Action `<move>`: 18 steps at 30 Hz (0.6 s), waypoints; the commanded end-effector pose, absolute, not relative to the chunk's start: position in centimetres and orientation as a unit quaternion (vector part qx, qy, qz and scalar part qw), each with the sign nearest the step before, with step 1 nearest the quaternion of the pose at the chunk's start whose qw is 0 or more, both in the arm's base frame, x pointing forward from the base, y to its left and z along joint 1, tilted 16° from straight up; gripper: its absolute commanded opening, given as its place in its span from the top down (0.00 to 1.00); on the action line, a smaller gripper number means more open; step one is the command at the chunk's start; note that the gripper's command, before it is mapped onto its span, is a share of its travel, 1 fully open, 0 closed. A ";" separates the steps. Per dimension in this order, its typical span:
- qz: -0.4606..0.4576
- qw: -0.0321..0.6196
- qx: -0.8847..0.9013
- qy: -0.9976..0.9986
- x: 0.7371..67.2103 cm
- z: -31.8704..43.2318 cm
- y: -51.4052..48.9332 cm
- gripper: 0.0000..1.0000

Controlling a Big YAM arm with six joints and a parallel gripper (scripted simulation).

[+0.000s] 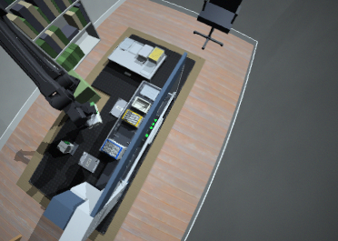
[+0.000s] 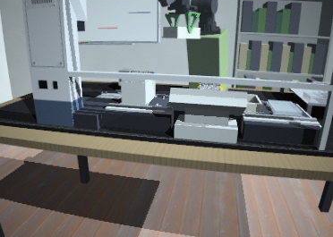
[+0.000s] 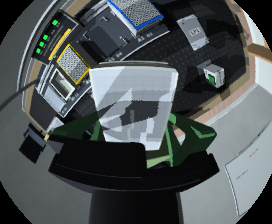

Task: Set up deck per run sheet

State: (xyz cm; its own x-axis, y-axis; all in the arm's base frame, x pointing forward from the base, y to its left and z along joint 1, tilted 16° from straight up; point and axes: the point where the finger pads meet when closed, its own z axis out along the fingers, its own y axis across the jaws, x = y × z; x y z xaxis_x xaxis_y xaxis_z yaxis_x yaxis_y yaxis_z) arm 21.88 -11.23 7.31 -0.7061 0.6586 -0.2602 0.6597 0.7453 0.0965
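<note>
A pale rectangular labware piece (image 3: pixel 134 104), possibly a cover or lid, is clamped between the green fingers of the gripper (image 2: pixel 181 26) and carried high above the deck. Beyond and below it, the row of deck positions (image 3: pixel 96 36) is seen, with an empty position (image 1: pixel 122 133) lying between the yellow-framed rack (image 1: pixel 132 117) and the blue-framed rack (image 1: pixel 112 147).

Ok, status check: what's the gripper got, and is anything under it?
Gripper shut on a pale boxy plate. Held high above the deck, near the green pedestal. Nothing touching the plate.
</note>
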 end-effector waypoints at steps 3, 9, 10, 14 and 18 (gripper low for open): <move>0.006 0.173 0.420 0.891 23.8 9.9 -12.2 1.00; 0.009 0.172 0.434 0.884 23.8 9.9 -12.2 1.00; 0.010 0.172 0.443 0.880 23.8 9.9 -12.2 1.00; 0.017 0.172 0.477 0.862 23.8 9.9 -12.2 1.00; 0.024 0.171 0.511 0.842 23.8 9.8 -12.2 1.00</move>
